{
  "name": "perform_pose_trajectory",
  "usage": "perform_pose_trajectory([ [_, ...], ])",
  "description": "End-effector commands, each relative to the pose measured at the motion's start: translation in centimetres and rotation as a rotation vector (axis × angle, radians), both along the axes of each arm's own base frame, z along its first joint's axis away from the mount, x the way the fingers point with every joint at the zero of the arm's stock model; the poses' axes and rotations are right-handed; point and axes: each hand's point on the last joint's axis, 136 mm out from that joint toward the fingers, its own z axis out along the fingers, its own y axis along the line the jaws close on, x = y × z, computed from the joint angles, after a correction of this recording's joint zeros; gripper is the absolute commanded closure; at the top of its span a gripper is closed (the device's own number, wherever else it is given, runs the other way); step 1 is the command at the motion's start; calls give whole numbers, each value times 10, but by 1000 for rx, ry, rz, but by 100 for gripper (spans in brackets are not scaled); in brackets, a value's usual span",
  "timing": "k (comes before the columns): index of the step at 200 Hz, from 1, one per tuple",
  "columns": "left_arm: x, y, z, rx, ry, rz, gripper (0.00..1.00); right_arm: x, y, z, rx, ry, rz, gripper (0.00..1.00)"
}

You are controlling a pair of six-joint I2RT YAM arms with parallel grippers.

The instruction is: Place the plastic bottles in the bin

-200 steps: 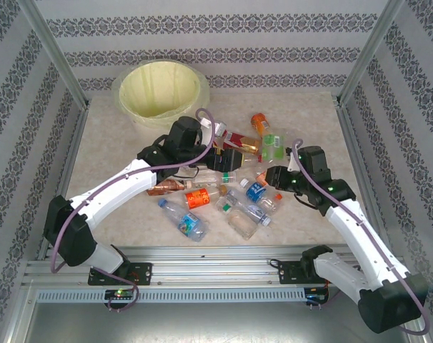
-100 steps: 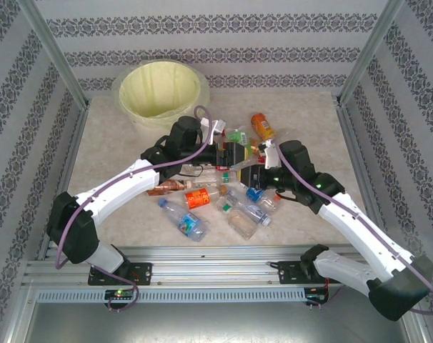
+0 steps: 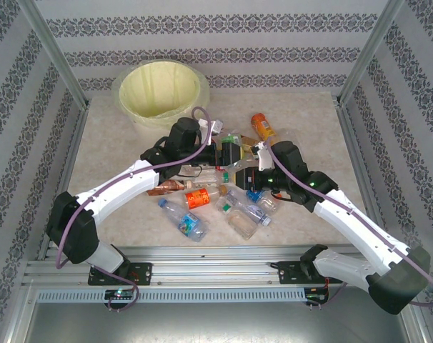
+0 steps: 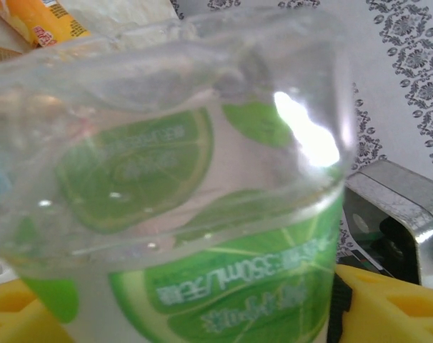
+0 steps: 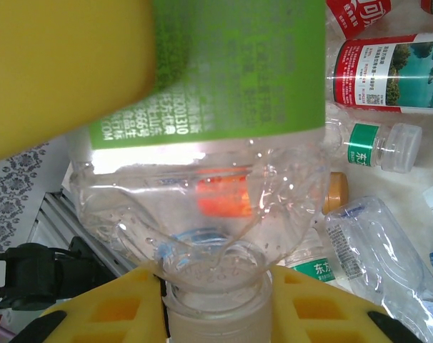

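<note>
I am holding the green-labelled bottle (image 5: 238,78) by its neck in the right pincer (image 5: 215,300), which is clamped shut just below the mouth. The body is reaching out above the heap of other plastic bottles (image 3: 197,198) lying on the bench (image 3: 102,143).

The left pincer (image 4: 202,312) is sitting around that bottle's body, with a yellow finger on each side. I cannot tell whether the fingers are pressing the plastic or standing just off it.

The bin (image 3: 148,82) is standing at the far left corner, on the left arm's side, so I am treating this as a hand-over. To do it well, I am aiming for the left fingers to bite on the labelled band, since the thin clear wall looks likely to dent and slip. I am planning to keep the right grip on the neck until the left one is plainly firm. After that I am planning to lift straight up, clear of the heap, before swinging to the bin.
</note>
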Motion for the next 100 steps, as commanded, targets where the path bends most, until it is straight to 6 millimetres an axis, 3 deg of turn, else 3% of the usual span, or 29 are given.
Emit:
perform_pose_trajectory([
  [1, 2, 8, 18, -25, -62, 21, 25, 1, 4, 9, -8, -45, 23, 69],
  [42, 0, 6, 20, -33, -84, 1, 43, -1, 4, 10, -9, -48, 28, 68],
  [61, -3, 4, 25, -56, -103, -20, 47, -1, 4, 8, -18, -46, 29, 65],
  [100, -7, 2, 33, -71, -123, -47, 49, -1, 1, 11, -29, -56, 20, 46],
])
